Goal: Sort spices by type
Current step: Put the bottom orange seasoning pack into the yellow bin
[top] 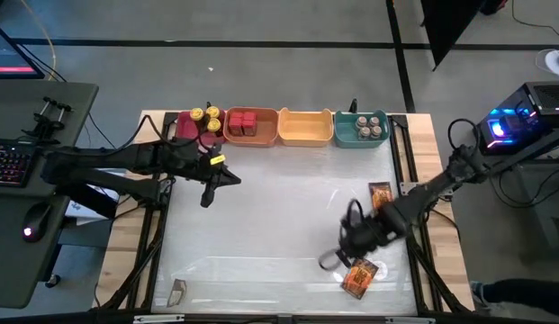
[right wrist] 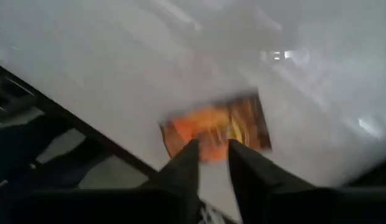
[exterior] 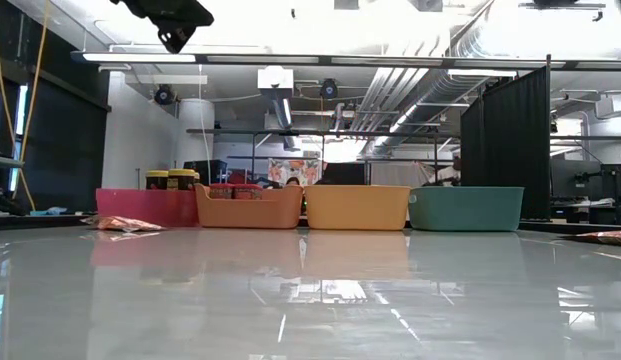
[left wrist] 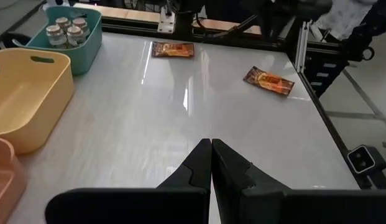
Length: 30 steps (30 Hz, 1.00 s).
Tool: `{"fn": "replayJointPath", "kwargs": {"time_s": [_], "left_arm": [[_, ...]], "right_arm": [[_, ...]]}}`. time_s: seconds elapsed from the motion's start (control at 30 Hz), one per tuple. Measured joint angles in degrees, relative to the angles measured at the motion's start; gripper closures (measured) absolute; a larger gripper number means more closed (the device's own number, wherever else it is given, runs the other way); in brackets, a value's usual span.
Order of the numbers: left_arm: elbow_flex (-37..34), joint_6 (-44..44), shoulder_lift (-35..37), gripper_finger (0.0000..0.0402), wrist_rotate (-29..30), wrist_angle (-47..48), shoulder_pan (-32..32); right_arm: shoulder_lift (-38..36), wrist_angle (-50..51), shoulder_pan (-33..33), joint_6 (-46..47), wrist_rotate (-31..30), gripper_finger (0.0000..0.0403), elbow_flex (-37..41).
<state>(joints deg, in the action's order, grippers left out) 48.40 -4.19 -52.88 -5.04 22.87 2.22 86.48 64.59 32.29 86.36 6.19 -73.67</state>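
Spices are mostly sorted already, in four bins standing in a row along the far edge of the table [top: 261, 216]. Left to right: the pink bin [top: 183, 126] w/ yellow-lidded jars [top: 205, 117], the orange bin [top: 250, 137] w/ red boxes [top: 241, 122], the yellow bin [top: 305, 138], the teal bin [top: 361, 139] w/ grey-lidded jars [top: 369, 125].

Both arms are dark. Left gripper [left wrist: 211, 163] hangs above the table's left part, in front of the pink bin, fingers fully together, holding nothing. Right gripper [right wrist: 211, 163] is low over the near right corner, its fingers a little apart, right above a foil packet [top: 359, 277]; I cannot tell if they grip it.

This packet lies flat, long axis diagonal to the table edge. A second foil packet [top: 380, 193] lies farther back near the right edge, long axis approx. front to back. Print on both is not readable.
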Motion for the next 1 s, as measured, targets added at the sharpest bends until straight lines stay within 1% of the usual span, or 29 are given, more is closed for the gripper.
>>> {"fn": "replayJointPath", "kwargs": {"time_s": [0.07, 0.17, 0.27, 0.33, 0.37, 0.43, 0.47, 0.6, 0.67, 0.77, 0.87, 1.0], "left_arm": [[0.00, -0.98, -0.42, 0.0402, -0.01, -0.13, 0.00], [0.00, -2.31, -0.87, 0.0402, -0.02, -0.50, 0.00], [0.00, -6.77, -1.33, 0.0401, -0.13, -1.19, -0.20], [0.00, -9.29, -1.94, 0.0401, -0.12, -3.04, -0.91], [0.01, -9.97, -2.29, 0.0401, -0.10, -4.44, -1.44], [0.00, -10.53, -3.31, 0.0401, 0.17, -6.61, -2.54], [0.01, -10.60, -4.03, 0.0401, 0.30, -8.45, -3.09], [0.02, -11.68, -7.29, 0.0402, 0.55, -13.91, -5.18], [0.02, -13.12, -9.14, 0.0401, 0.59, -15.51, -6.24], [0.02, -14.57, -11.65, 0.0401, 0.59, -16.34, -7.99], [0.02, -15.52, -13.63, 0.0402, 0.58, -16.59, -9.85], [0.01, -16.19, -15.70, 0.0401, 0.58, -16.66, -12.14]], "right_arm": [[0.02, -1.98, 4.13, 6.00, 1.60, 0.0295, 2.39], [0.02, -8.45, 10.29, 16.69, 4.18, 0.0225, 7.21], [0.02, -17.02, 15.94, 32.34, 4.45, 0.0162, 13.10], [0.03, -23.04, 18.98, 44.57, 3.83, 0.0131, 17.50], [0.07, -25.89, 20.13, 46.93, 3.28, 0.0121, 19.33], [0.35, -30.38, 20.70, 47.65, 3.48, 0.0108, 21.87], [0.49, -30.85, 20.61, 47.65, 3.15, 0.0105, 22.65], [0.57, -28.91, 18.82, 46.97, 0.03, 0.0102, 24.66], [0.57, -27.49, 17.94, 46.87, 0.00, 0.0102, 25.66], [0.63, -27.56, 16.46, 46.63, -0.10, 0.0102, 26.97], [0.63, -28.14, 15.21, 45.16, -1.68, 0.0102, 27.96], [0.63, -29.66, 13.99, 44.53, -1.61, 0.0102, 30.20]]}}
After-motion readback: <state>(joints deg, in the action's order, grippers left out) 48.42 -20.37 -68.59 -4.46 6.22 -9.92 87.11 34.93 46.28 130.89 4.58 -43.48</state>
